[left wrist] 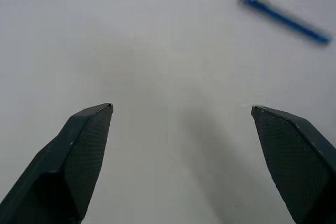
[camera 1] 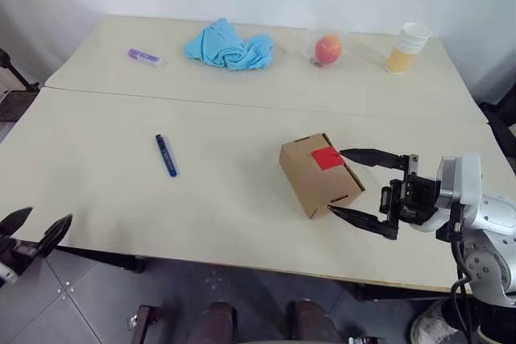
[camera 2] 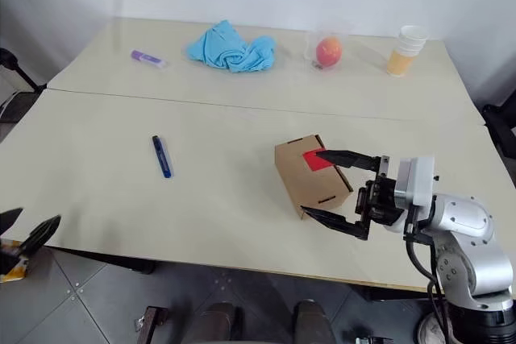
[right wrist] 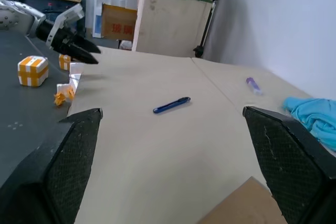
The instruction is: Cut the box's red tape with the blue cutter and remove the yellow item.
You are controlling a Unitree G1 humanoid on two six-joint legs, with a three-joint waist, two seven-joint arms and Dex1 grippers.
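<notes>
Left eye view: my left gripper (camera 1: pixel 36 224) hangs spread at the table's (camera 1: pixel 242 199) near left edge, the blue cutter (camera 1: pixel 166 155) lies mid-table, and the box (camera 1: pixel 319 175) with its red tape (camera 1: pixel 326 158) sits just beside my spread, empty right gripper (camera 1: pixel 347 183).

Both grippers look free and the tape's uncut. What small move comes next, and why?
Probably swing the open left gripper toward the blue cutter, which lies untouched on the table between that gripper and the box. The red tape looks intact, and the right gripper, open, already flanks the box.
</notes>
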